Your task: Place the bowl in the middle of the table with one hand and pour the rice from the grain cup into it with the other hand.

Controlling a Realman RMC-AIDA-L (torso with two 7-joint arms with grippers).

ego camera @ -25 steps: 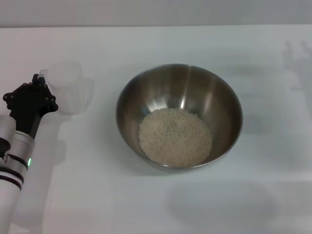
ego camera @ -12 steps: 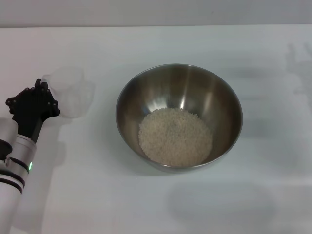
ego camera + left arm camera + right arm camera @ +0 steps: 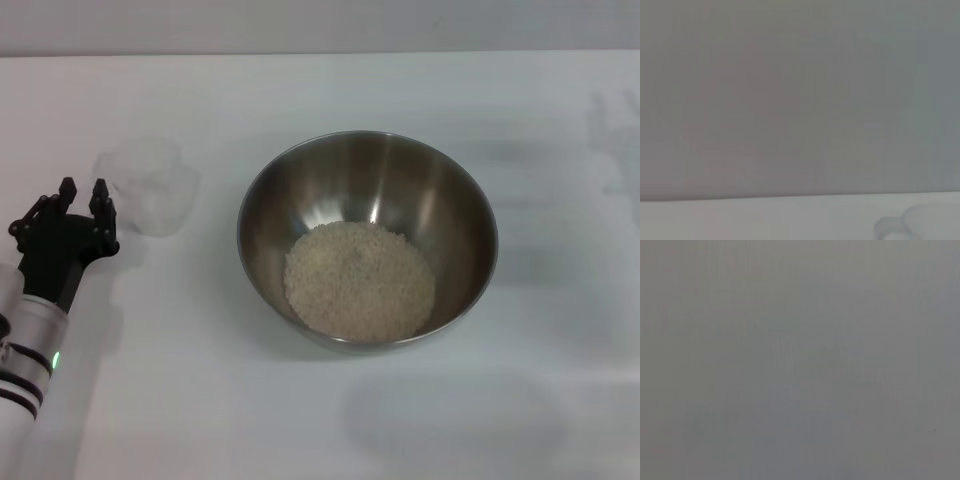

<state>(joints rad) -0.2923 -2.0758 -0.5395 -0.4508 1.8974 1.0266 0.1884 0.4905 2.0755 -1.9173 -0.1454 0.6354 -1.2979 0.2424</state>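
The steel bowl [image 3: 367, 240] stands in the middle of the white table [image 3: 320, 420], with a mound of rice [image 3: 360, 280] in its bottom. The clear grain cup [image 3: 145, 185] stands empty on the table to the bowl's left; it also shows in the left wrist view [image 3: 920, 227]. My left gripper [image 3: 83, 190] is open and empty, just short of the cup's near left side and apart from it. My right gripper is out of view.
The table's far edge [image 3: 320, 53] meets a grey wall. The right wrist view shows only plain grey.
My left gripper has let go of the grain cup and drawn back toward me and to the left. The cup stays standing on the table. The bowl and rice have not moved.
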